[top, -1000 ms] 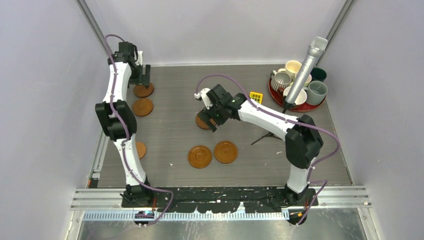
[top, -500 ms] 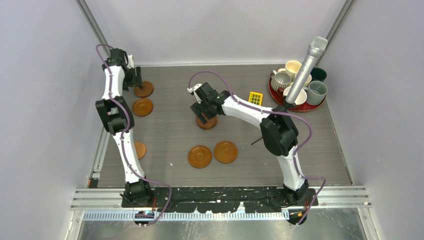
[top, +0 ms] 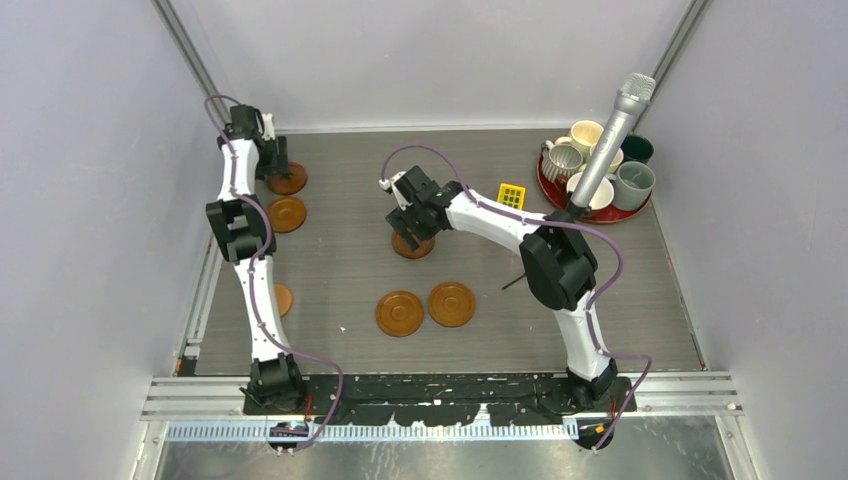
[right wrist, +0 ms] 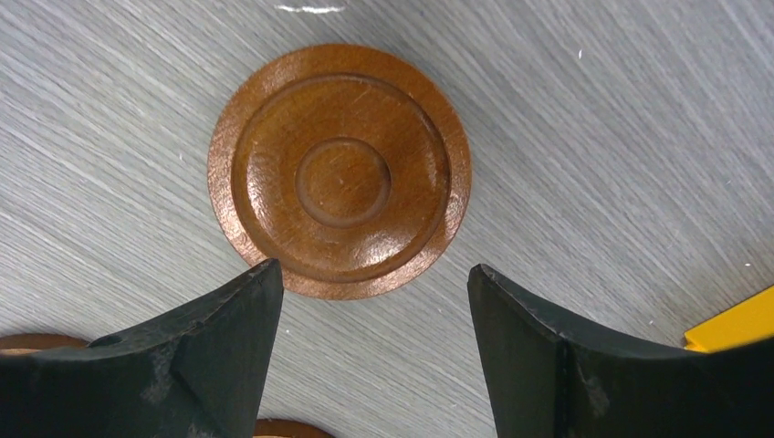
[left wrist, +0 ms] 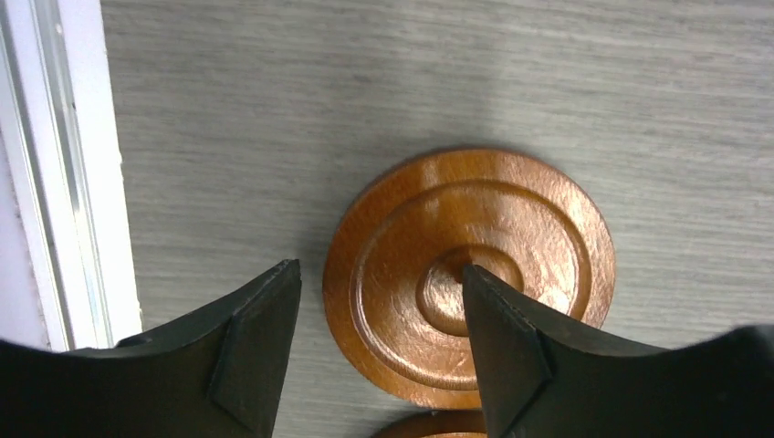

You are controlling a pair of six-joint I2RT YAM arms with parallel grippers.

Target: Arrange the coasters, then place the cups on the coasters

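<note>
Grey wood-grain bench [top: 340, 270] fills the middle, its grain running side to side. Behind its far edge a plain pale back wall [top: 430, 60] rises, and in the same pale lilac-grey a left wall [top: 80, 250] and a right wall [top: 770, 250] close in. A slim metal upright [top: 185, 45] slants up from the far left corner, and a second upright [top: 685, 40] from the far right. Along the near edge, ribbed aluminium rails [top: 690, 392] run the full width, with a dull metal sheet [top: 450, 462] below them. Up close, a white strip [left wrist: 73, 182] borders the bench's left edge. Light is soft and even, with a pale sheen on the bench top.
</note>
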